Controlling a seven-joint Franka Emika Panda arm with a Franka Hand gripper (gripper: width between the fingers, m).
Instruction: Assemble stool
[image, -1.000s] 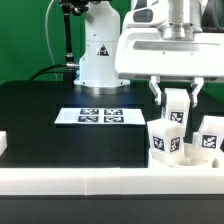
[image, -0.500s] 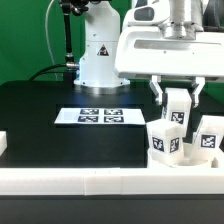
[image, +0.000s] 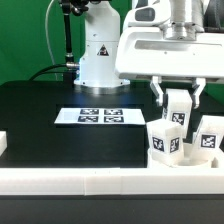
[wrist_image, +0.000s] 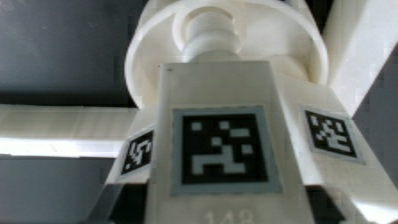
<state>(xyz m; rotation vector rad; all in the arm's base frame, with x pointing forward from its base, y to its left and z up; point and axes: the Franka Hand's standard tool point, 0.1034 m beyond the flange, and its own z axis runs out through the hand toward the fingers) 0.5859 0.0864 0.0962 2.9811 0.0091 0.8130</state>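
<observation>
Stool leg (image: 176, 116) clamped in the closed claw (image: 178, 100)
Its peg (wrist_image: 210, 30) should be kept in line with the slanted hole in the seat (wrist_image: 285, 50) beyond the claw, then lowered at that tilt

A green backdrop (image: 22, 30) stands behind the black table (image: 40, 112) under even light.

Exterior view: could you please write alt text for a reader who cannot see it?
The pincer is shut on a tilted white leg with tags, at the exterior view's right. The marker board lies flat on the black table.
</observation>
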